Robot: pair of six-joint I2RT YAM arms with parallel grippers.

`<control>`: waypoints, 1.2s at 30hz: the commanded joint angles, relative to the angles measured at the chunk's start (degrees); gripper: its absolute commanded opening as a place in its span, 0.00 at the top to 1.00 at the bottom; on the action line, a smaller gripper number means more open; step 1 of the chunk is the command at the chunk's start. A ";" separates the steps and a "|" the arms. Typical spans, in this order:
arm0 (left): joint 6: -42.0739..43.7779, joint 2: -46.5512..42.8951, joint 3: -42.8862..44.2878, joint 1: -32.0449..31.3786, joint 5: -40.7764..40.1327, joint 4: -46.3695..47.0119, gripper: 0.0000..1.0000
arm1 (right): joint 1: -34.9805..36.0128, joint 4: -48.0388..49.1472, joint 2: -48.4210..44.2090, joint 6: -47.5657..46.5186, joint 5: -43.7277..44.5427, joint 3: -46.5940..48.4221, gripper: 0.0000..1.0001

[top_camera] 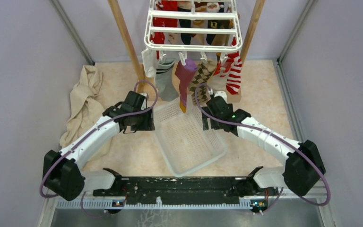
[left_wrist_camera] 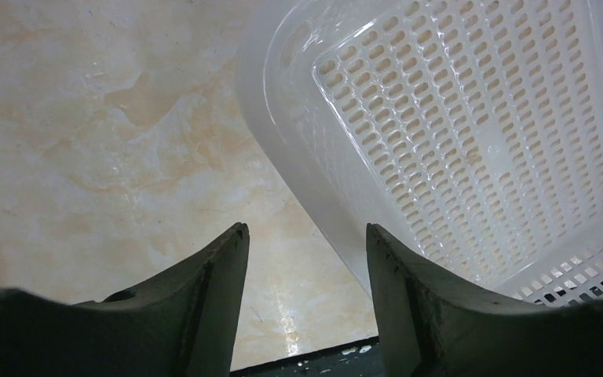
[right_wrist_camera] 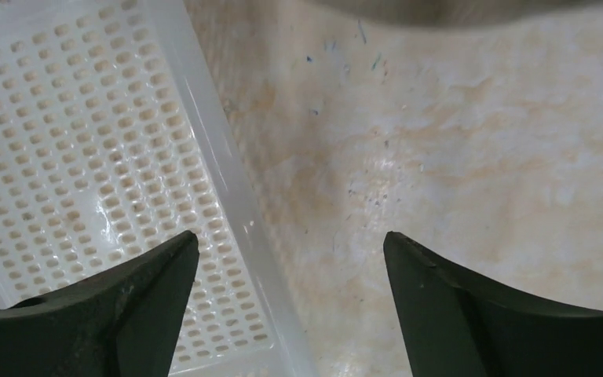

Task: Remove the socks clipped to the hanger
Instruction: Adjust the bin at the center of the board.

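The marble-patterned table (top_camera: pixel 264 99) fills the middle of the top view, with purple-grey walls on both sides. Two white and black arms reach up from the bottom edge, the left arm (top_camera: pixel 92 137) from the lower left and the right arm (top_camera: pixel 264 135) from the lower right. At top centre hangs the hanger (top_camera: pixel 194 30), a white slatted rack between two wooden posts (top_camera: pixel 125 40), with the socks clipped along its lower rim and more behind its slats. A crumpled beige cloth (top_camera: pixel 82 104) lies at the left of the table. The white mesh basket (top_camera: pixel 189 137) sits empty at centre, tilted, just below the dangling socks. Of these, a grey striped sock (top_camera: pixel 166 80), a magenta sock (top_camera: pixel 185 80), an argyle sock (top_camera: pixel 201 78) and a red-white striped sock (top_camera: pixel 234 75) hang in a row, all clipped on. The left gripper (left_wrist_camera: pixel 306 232) hovers at the basket's left rim, jaws apart, holding nothing. The right gripper (right_wrist_camera: pixel 290 239) hovers at the basket's right rim, jaws spread wider, also holding nothing
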 commanded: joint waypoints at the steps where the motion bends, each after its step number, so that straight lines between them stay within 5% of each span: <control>1: 1.53 1.92 5.39 -0.34 -1.21 -3.80 0.35 | -0.10 -4.44 -1.23 -1.79 7.54 6.05 0.03; 6: 3.49 3.14 10.43 -0.35 -2.20 -6.11 0.22 | -0.28 -11.39 -7.55 6.02 6.60 5.96 0.02; 11: 5.43 3.92 14.08 -0.21 -5.25 -6.60 0.01 | -0.75 -15.63 -14.88 14.68 -4.22 5.11 0.21; 25: 6.48 9.15 17.81 0.82 -8.45 -2.67 0.01 | 7.40 -26.03 -21.97 44.08 -10.28 -1.53 0.18; 36: 7.39 9.88 16.76 1.59 -6.43 0.67 0.01 | 19.53 -27.70 -13.94 64.16 -10.50 -3.65 0.19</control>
